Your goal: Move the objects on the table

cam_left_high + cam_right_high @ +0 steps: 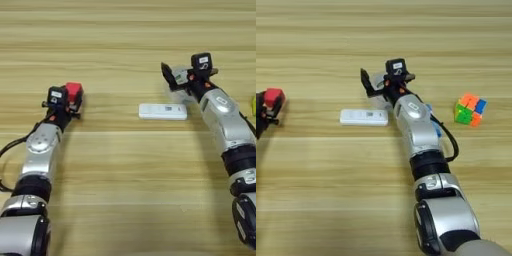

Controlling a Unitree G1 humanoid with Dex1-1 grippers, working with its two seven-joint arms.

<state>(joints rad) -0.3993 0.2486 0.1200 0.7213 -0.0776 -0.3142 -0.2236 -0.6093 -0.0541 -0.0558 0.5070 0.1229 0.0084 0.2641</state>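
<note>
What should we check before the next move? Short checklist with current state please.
1. Left hand on the small red cube: cube sits at the fingertips; whether it is firmly clamped, cannot tell.
2. Right hand contents: none, the fingers are open; something clear, likely the clear tape roll, lies on the table near them.
3. Flat white rectangular bar free: ok, lying flat on the table, apart from both hands.
4. Multicoloured puzzle cube free: ok, to the right of the right arm, untouched.
5. Blue-and-white stick: mostly hidden behind the right forearm; position cannot tell.
6. Space between the arms: ok, only the bar lies there.
</note>
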